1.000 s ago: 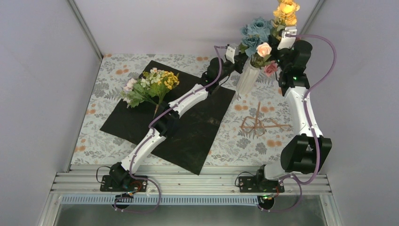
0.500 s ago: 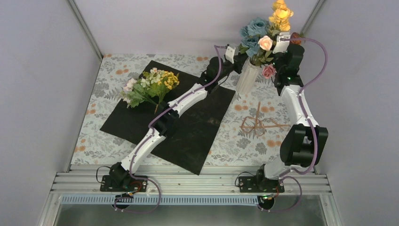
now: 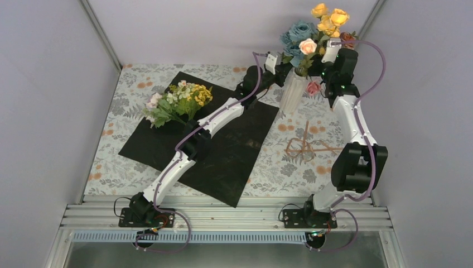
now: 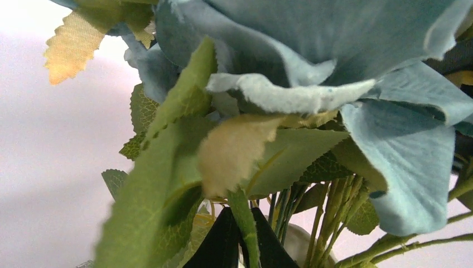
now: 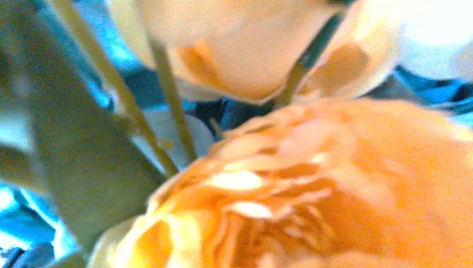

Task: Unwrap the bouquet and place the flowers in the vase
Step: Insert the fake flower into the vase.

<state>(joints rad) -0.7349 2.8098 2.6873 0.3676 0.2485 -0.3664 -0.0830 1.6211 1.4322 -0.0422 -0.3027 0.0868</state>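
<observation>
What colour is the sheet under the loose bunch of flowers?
Black. The sheet shows best in the top external view.

Bright, even light, faint shadows; the flowers (image 5: 312, 195) fill the right wrist view blurred and overexposed.

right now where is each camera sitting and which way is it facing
top external: above and behind, looking down on the table; left arm and right arm, bases nearest.
left wrist: close under the blue bloom, facing leaves and stems; its dark fingers at the bottom edge.
right wrist: blurred, pressed against an orange bloom; no fingers show.
shared: both blooms also show from the top.
</observation>
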